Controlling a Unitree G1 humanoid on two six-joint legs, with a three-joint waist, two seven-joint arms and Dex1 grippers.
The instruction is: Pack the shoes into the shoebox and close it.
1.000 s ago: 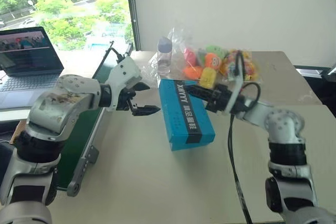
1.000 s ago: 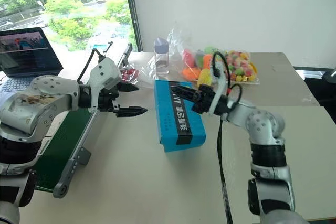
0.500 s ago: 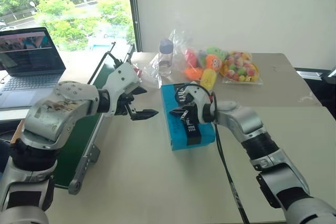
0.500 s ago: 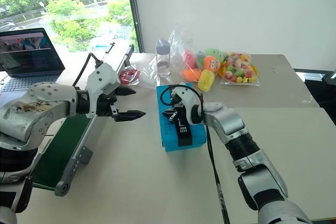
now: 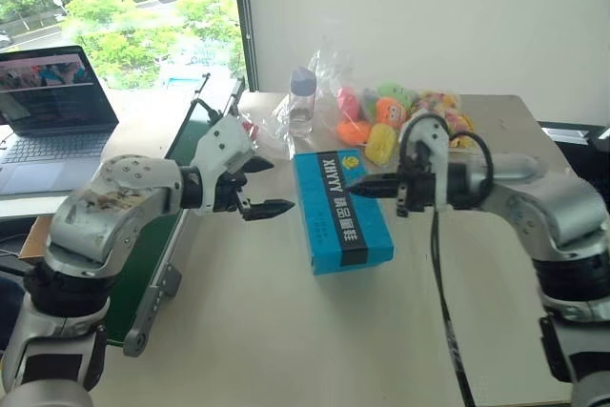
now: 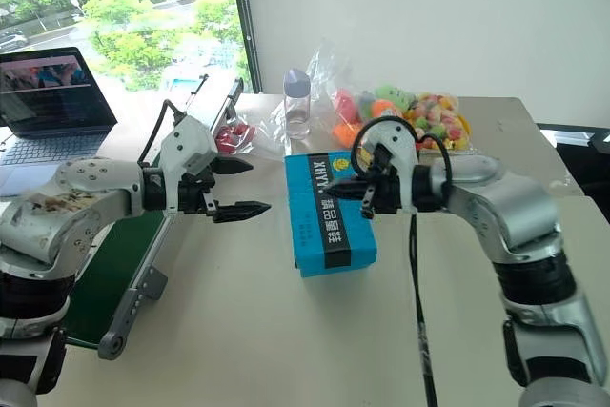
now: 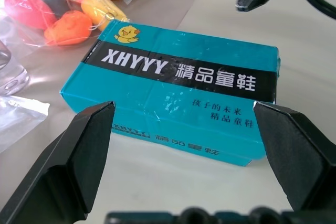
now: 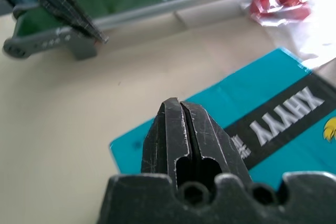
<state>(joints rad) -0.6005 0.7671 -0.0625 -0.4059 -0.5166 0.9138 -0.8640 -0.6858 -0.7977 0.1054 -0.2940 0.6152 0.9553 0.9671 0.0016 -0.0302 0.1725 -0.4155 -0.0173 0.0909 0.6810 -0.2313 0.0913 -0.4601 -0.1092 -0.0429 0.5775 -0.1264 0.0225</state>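
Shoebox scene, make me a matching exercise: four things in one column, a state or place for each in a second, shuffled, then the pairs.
1. shoebox
2. left gripper
3. right gripper
4. laptop

A. fingers shut
B. lid closed
C. by the window, screen lit
D. fingers open

Pairs: 1-B, 2-D, 3-A, 4-C

Blue shoebox (image 5: 341,209) — black stripe.
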